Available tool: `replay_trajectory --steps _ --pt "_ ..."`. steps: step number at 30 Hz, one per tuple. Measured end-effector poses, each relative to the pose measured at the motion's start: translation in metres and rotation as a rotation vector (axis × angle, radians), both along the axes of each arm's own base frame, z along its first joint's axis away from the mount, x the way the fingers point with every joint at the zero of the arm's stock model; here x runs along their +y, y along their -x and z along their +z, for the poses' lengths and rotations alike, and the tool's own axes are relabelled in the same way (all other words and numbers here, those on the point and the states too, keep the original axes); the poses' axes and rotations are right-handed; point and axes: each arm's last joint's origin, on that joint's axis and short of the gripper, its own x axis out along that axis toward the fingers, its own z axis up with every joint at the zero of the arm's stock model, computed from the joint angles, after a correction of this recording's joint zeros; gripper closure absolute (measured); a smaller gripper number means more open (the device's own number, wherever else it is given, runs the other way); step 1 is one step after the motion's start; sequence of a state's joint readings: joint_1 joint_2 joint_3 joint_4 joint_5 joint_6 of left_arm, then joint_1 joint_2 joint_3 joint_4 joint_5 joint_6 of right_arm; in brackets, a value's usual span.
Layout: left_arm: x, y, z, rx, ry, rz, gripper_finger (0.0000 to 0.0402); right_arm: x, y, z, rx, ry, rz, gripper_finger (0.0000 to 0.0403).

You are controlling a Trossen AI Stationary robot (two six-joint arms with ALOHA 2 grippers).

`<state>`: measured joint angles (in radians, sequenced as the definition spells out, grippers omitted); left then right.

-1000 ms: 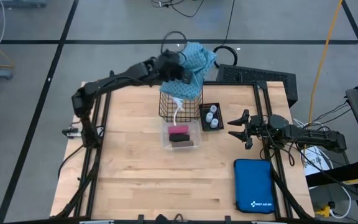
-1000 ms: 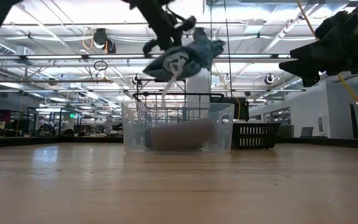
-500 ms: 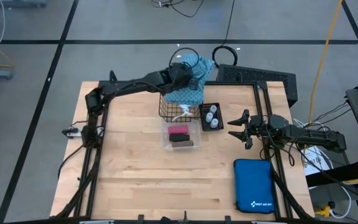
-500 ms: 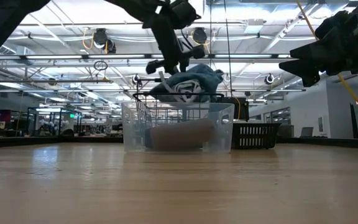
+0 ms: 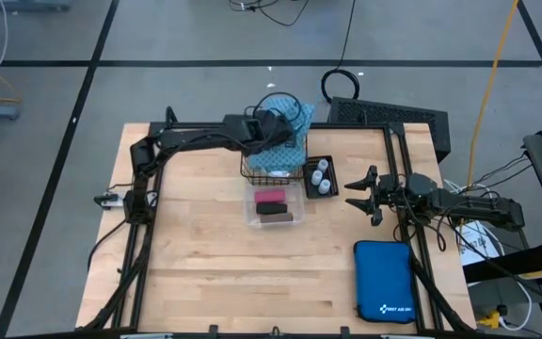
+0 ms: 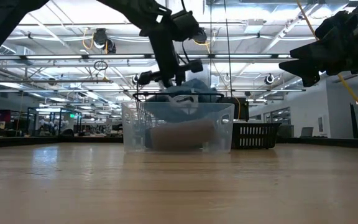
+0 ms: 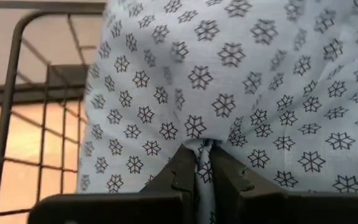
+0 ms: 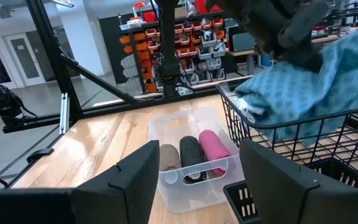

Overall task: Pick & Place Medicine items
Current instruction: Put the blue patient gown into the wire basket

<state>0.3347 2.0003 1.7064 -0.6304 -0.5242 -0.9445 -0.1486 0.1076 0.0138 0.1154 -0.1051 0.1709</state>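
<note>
My left gripper [image 5: 277,132] hangs over the black wire basket [image 5: 252,169], shut on the teal patterned cloth [image 5: 293,143]. The cloth fills the left wrist view and bulges over the basket's far rim; in the low view the cloth [image 6: 187,93] sits between the basket's walls. A pink roll [image 5: 270,196] and a dark brown roll [image 5: 273,212] lie in a clear bin [image 5: 294,218]. Small white-capped vials [image 5: 322,176] stand in a little black tray. My right gripper [image 5: 351,195] waits open at the right, off the table top. My left gripper pinches a bunched fold of the teal cloth [image 7: 202,151] between its two fingers [image 7: 180,171]. It comes slanting down from the table's left. The cloth spreads out beyond the fingertips, and its lower part lies inside the wire basket [image 7: 17,93].
A blue zip case [image 5: 384,281] lies at the near right corner. The clear bin [image 6: 179,127] stands just in front of the basket, the vial tray to its right. The near and left parts of the wooden table [image 5: 196,273] are bare.
My left gripper has come down and a little toward the table's near edge, rolling its wrist. The cloth, which hung above the basket's far rim with its white string dangling, now sits down inside the basket.
</note>
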Motion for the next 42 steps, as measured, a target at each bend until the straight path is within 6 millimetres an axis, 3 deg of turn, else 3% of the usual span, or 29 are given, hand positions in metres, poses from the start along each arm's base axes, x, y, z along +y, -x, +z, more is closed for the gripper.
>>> replay_trajectory --steps 8,17,25,32,38,42 --pt "-0.001 0.004 -0.017 -0.003 0.025 0.039 0.0366 0.000 0.000 0.000 0.000 0.000 0.000 0.0190" --pt "0.001 0.003 -0.018 0.032 -0.008 -0.018 0.0333 0.000 0.000 0.000 0.000 0.000 0.000 0.0190" --pt "0.000 0.007 -0.008 0.063 -0.038 -0.067 0.0268 0.000 0.000 0.000 0.000 0.000 0.000 0.0190" --pt "-0.003 0.016 0.014 0.081 -0.086 -0.129 0.0221 0.000 0.000 0.000 0.001 0.000 0.000 0.0190" --pt "0.004 0.013 0.030 0.012 -0.175 -0.181 0.0212 0.000 0.000 0.000 0.000 0.000 0.000 0.0190" --pt "0.018 0.011 0.021 0.001 -0.144 -0.221 0.0224 0.000 0.000 0.000 0.001 0.000 0.000 0.0190"
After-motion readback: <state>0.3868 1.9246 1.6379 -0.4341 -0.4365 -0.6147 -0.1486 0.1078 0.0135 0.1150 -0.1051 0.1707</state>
